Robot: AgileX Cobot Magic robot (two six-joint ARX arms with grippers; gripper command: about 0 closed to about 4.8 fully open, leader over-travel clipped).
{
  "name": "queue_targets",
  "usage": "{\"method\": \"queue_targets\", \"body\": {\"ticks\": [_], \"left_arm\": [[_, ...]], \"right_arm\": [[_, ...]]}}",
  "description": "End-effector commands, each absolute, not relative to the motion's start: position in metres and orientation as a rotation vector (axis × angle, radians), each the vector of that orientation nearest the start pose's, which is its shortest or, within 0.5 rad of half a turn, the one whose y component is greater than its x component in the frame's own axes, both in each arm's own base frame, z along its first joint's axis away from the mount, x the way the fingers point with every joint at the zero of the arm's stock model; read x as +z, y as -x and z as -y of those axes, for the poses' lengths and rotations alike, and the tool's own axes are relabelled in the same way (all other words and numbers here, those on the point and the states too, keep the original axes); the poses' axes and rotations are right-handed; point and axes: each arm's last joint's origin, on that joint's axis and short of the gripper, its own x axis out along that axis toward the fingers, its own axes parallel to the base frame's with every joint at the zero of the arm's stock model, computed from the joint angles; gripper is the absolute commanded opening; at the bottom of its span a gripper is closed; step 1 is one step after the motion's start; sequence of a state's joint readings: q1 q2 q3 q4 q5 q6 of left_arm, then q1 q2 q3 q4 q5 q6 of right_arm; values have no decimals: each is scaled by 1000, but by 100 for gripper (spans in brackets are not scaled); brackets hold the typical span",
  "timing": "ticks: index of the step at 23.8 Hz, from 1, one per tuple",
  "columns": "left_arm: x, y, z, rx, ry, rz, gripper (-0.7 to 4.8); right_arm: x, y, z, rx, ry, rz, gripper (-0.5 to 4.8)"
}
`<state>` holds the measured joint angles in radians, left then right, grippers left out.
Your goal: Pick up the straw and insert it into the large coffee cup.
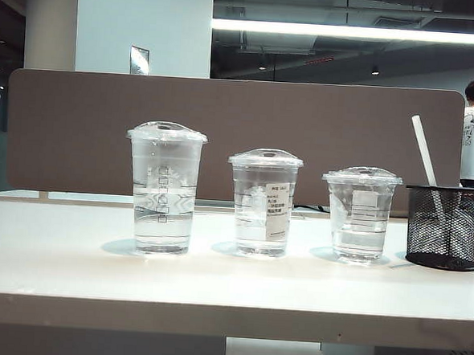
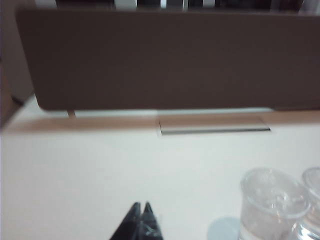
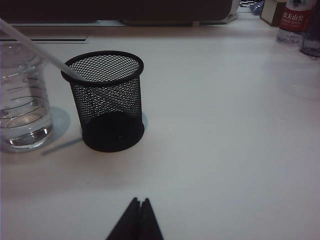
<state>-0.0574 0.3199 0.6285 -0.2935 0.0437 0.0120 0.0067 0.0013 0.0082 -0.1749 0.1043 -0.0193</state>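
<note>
White tabletop (image 1: 54,271) before a brown partition panel (image 1: 231,137), office ceiling lights behind. Along the table, three lidded clear cups in descending height: large coffee cup (image 1: 164,189) at the exterior view's left, medium labelled cup (image 1: 264,202) in the middle, short cup (image 1: 359,213) toward the right. Farthest right, black mesh pen holder (image 1: 443,228) containing the straw (image 1: 425,153), long axis steeply tilted, upper end leaning toward the cups, lower end inside the basket. Right gripper (image 3: 139,201) low over bare table, jaws pressed together and empty, holder and straw (image 3: 35,46) ahead of the fingertips and apart from them. Left gripper (image 2: 141,205) likewise closed on nothing, high above the table, to the left of the large coffee cup (image 2: 272,200). Right arm judged the nearer to the straw; jaws to be opened before any grasp on the exposed upper length.
</note>
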Motion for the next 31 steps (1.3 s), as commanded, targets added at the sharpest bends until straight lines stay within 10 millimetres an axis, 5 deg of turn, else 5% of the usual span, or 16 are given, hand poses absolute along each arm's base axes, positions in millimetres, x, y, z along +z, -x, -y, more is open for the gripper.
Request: {"method": "queue_targets", "body": {"ticks": [1,6,12,15,31], "left_arm": [[353,-68,7,-126,-39,120,-4],[381,-49,11,-244,-13,153,-4],[384,-20,14,-564,50,-132,-4],[389,-2,9,-580,52,-219,-4],[387,7,7,-627,58,-279,-4]], "right_arm": [[148,-96,2,-98,28,-160,3],[148,-96,2,-98,28,-161,3],[148,-96,2,-98,28,-161,3],[148,-96,2,-99,28,-160,3],[148,-96,2,-98,28,-161,3]]}}
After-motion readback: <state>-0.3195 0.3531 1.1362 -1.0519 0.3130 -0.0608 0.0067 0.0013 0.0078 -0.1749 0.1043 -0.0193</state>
